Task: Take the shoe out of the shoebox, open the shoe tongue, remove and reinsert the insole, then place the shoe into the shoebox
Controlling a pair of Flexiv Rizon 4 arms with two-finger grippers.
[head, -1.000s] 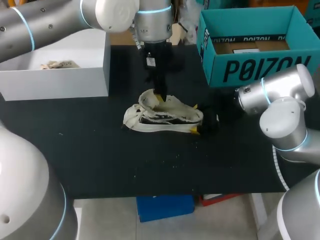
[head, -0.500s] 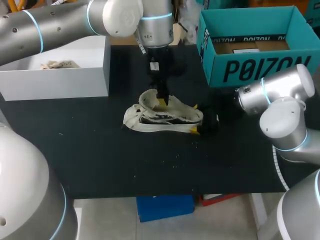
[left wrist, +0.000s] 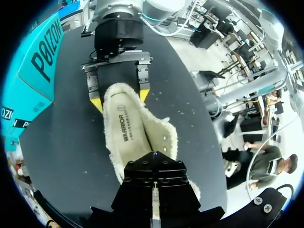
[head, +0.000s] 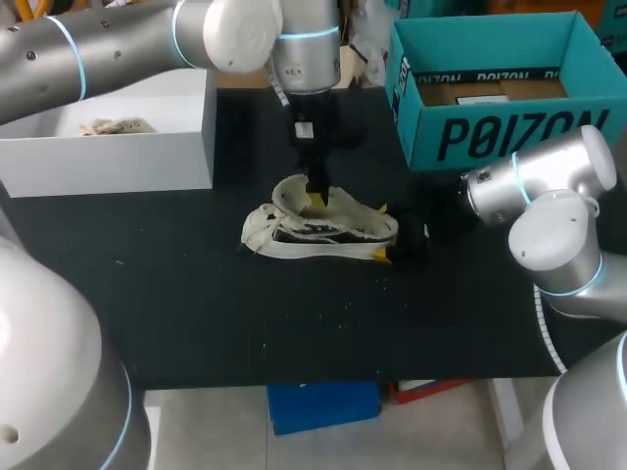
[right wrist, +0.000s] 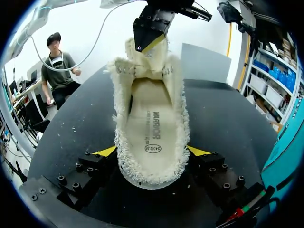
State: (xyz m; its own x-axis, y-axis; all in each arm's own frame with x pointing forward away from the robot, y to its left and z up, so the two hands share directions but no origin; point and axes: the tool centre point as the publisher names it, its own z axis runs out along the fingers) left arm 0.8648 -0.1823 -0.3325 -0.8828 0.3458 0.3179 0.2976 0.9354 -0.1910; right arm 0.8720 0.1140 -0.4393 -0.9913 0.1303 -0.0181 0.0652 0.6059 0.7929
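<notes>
My left claw [head: 315, 201] was pinched together on the top edge of the tongue [right wrist: 142, 64], just above the shoe [head: 318, 230], which sat upright on the black table [head: 196, 313]. My right claw [right wrist: 152, 151] was clamped on the shoe's heel, one yellow tip against each side. The insole [right wrist: 152, 126] lay flat inside the shoe. The teal shoebox [head: 490, 137] stood well apart, back beyond the shoe's heel end. A white box [head: 118, 157] stood off past its toe end.

On the worktop [head: 196, 313] the shoe [head: 318, 230] lies at the middle, the shoebox [head: 490, 137] behind it to the right, a second box [head: 118, 162] behind it to the left.
</notes>
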